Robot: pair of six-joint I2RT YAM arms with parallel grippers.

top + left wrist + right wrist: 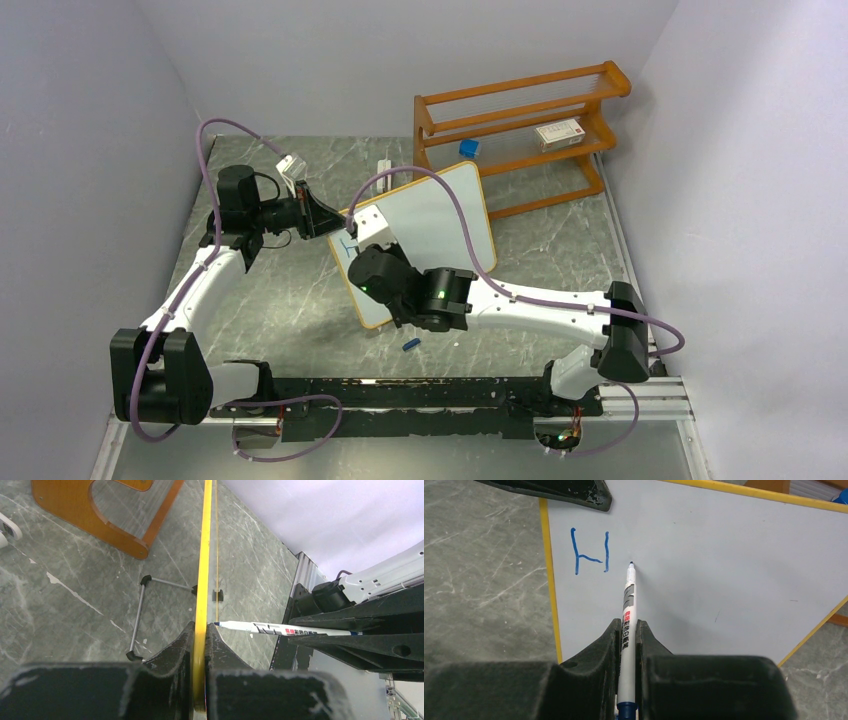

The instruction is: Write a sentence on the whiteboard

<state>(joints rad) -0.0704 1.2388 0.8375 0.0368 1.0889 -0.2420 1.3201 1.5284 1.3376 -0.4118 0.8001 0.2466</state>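
Left arm: rises from its base at the near left corner, elbow bent, forearm angled toward the middle of the table (280, 300).
Left claw (200, 630): clamped on the whiteboard (724, 570) at its left edge near the top corner, one finger flat against each face.
Right arm: stretches from the near right corner leftward and low, its wrist in front of the board's writing face.
Right claw (626, 627): pressed together on a white marker (628, 605), the barrel running out between the fingers toward the board.
Marker tip: dark blue, at the board's surface just right of the writing; I can't tell whether it actually touches.
Whiteboard position: mid-table, propped up on edge and tilted, in front of the orange shelf rack (520, 110) and apart from it.
Whiteboard look: white face, thin yellowish frame, rounded corners; a thin wire stand (137, 625) with black feet rests on the table behind it.
Sentence (590, 552): one blue capital H in the upper left corner of the board, the rest of the face unwritten.
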